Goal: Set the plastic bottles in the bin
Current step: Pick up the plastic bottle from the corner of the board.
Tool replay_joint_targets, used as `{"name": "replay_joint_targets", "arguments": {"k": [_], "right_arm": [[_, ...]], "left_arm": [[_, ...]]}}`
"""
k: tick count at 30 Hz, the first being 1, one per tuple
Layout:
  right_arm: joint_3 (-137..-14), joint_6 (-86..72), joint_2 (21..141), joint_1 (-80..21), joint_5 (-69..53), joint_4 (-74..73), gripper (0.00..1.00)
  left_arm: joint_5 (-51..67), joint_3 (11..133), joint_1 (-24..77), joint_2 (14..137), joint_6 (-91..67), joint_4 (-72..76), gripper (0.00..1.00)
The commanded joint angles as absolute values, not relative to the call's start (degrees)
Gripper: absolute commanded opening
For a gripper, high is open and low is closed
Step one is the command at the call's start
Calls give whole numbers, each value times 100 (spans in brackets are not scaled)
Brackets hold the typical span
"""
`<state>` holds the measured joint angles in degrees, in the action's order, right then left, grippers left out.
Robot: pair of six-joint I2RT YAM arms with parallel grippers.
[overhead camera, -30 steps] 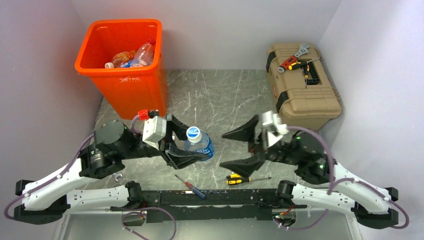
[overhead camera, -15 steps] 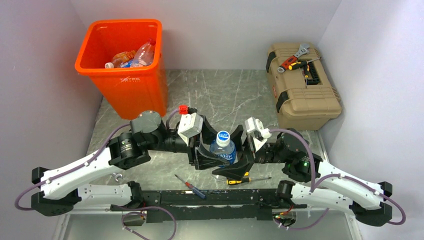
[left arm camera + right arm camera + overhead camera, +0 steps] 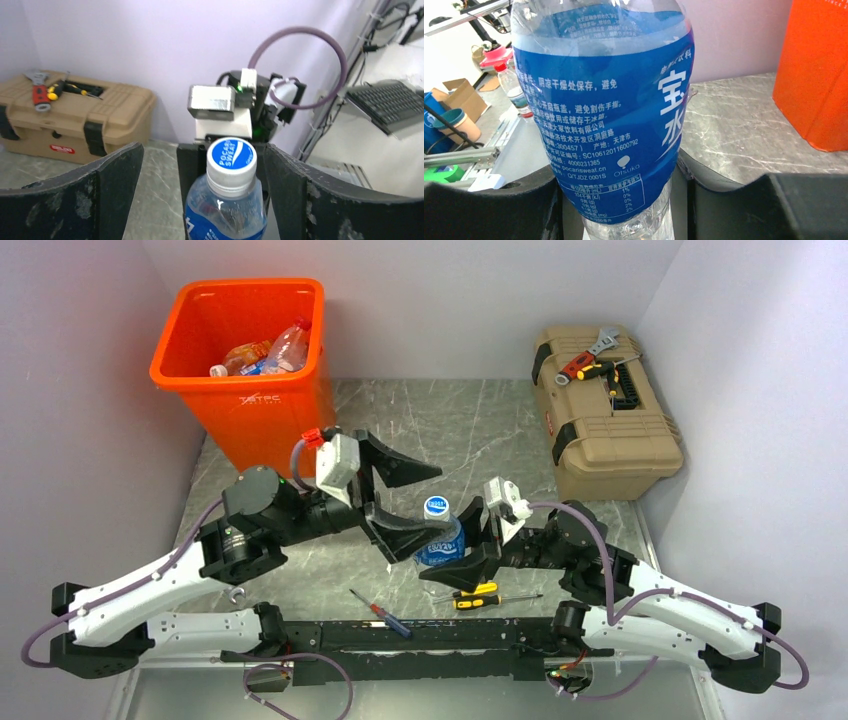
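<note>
Upright blue-label bottle point(image 3: 440, 540) with a blue-and-white cap, mid-table toward the front, between the two arms. The right gripper point(image 3: 458, 546) is clamped on its body, one finger on each side. In the right wrist view both pads point(image 3: 489, 210) press against the label. The left gripper point(image 3: 428, 500) is spread wide and flanks the bottle's top. Its fingers point(image 3: 107, 192) stand clear of the plastic on both sides and touch nothing. Can't tell whether the bottle's base sits on the table point(image 3: 470, 430) or hangs just above it.

The bin point(image 3: 240, 350) is at the back left corner, well apart from the held bottle. A few other bottles point(image 3: 268, 355) lie inside it, orange and red labels showing. The toolbox point(image 3: 610, 415) is back right with its lid shut, a wrench point(image 3: 604, 338) and a red-handled tool point(image 3: 578, 367) on top.

Near the arm bases, a yellow-handled screwdriver point(image 3: 474, 597) lies just below the right gripper. A red-and-blue screwdriver point(image 3: 378, 612) lies to its left.
</note>
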<state>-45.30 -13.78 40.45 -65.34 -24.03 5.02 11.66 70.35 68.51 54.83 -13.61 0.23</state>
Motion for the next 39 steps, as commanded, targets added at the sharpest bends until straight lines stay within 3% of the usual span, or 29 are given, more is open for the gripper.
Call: {"name": "replay_joint_targets", "arguments": {"k": [1,9,13,15,17,20,23,25,29,33,36,39], "right_arm": [[-4567,-1251,4048,-6548,-2208,696,40],[-4603,-1238,4096,-6548,-2153,711,38],[-4615,-1231,4097,-6548,-2103,711,38],[-4613,-1224,4088,-6548,-2084,718,38],[-4607,-1222,4083,-6548,-2060,727,38],[-4592,-1205,4078,-6547,-2002,719,37],[-4571,-1189,4061,-6548,-1944,726,36],[-4574,-1178,4067,-6548,-1916,705,36],[-4607,-1132,4056,-6547,-1869,634,35],[-4626,-1094,4044,-6548,-1838,561,34],[-4610,-1080,4043,-6543,-1800,536,34],[-4602,-1062,4056,-6548,-1757,537,33]], "left_arm": [[527,7278,6838,5524,-1434,449,89],[1000,7436,6842,5801,-1423,176,62],[1082,7478,6842,5818,-1436,13,77],[1122,7468,6838,5819,-1443,9,79],[1081,7438,6838,5804,-1446,9,70],[990,7334,6838,5730,-1447,9,39],[909,7279,6838,5664,-1455,9,30],[897,7270,6838,5643,-1454,9,37],[833,7299,6840,5628,-1459,-282,78],[551,7293,6838,5545,-1455,-466,83],[377,7300,6838,5497,-1428,-529,67],[345,7278,6838,5492,-1424,-499,40]]}}
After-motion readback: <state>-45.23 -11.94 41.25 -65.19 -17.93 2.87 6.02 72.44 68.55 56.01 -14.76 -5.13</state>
